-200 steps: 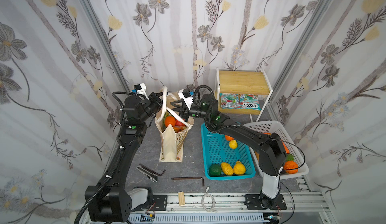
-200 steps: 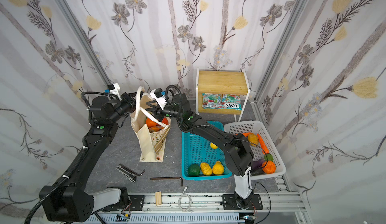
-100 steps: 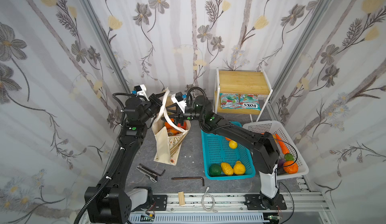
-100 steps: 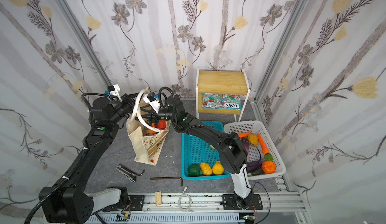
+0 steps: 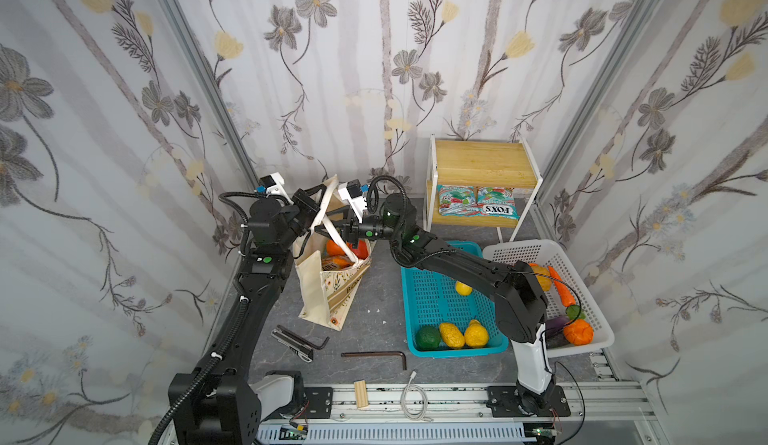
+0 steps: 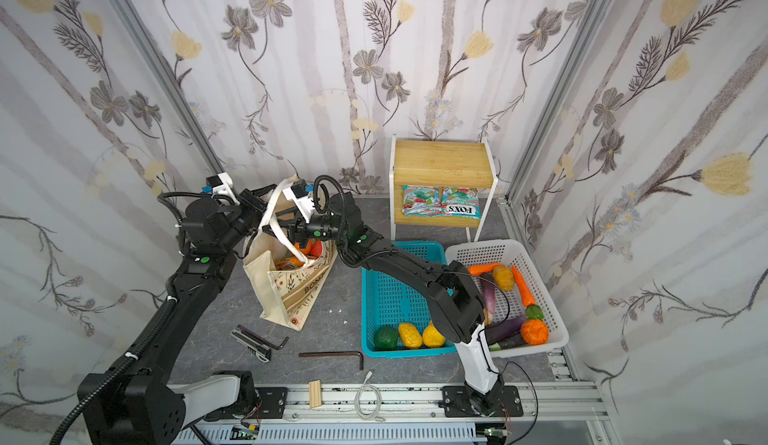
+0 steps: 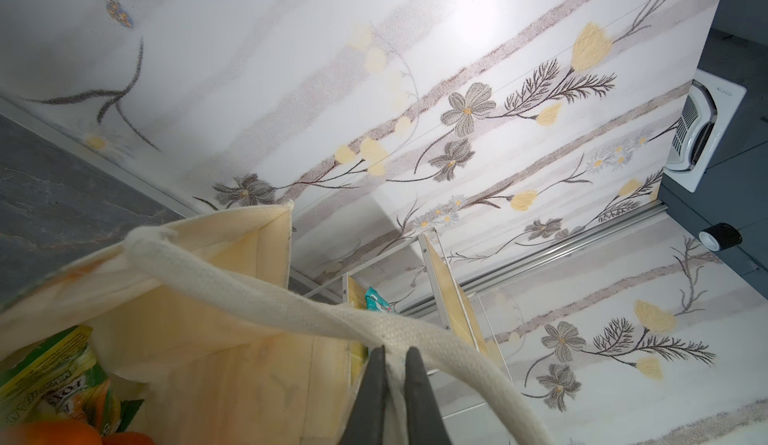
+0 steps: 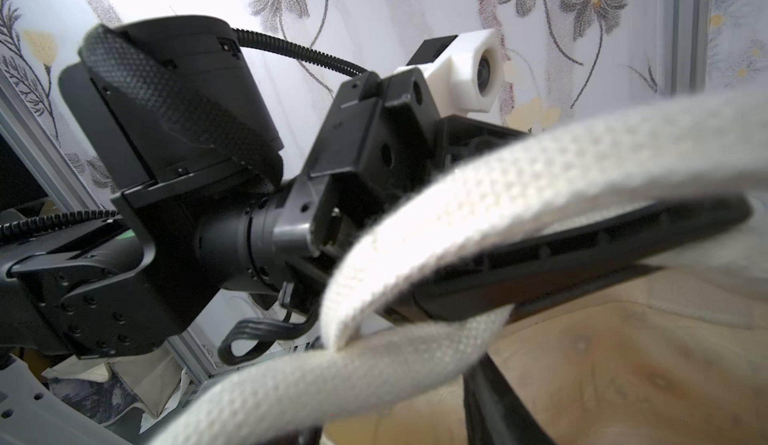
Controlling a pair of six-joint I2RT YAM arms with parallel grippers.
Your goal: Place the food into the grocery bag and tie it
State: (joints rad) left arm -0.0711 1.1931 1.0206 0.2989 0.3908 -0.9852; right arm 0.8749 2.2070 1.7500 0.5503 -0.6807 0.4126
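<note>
Grocery bag point(image 5: 320, 293) sits slumped on worktop point(image 5: 374, 289), at 9 o'clock from teal basket point(image 5: 428, 306). Left hand point(image 7: 392, 353) pinched tight on a rope handle point(image 7: 257, 293). Right hand point(image 5: 338, 231) over bag mouth, behind crossing handles; fingers apart. Food point(image 5: 334, 247) inside mostly hidden: orange, red, packet edges show. Bag's far rim hidden behind both wrists in both top views.

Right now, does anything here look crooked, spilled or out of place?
The grocery bag leans askew, held up by one rope handle pinched in the left gripper. A hex key and a white cable lie loose in front of it.
</note>
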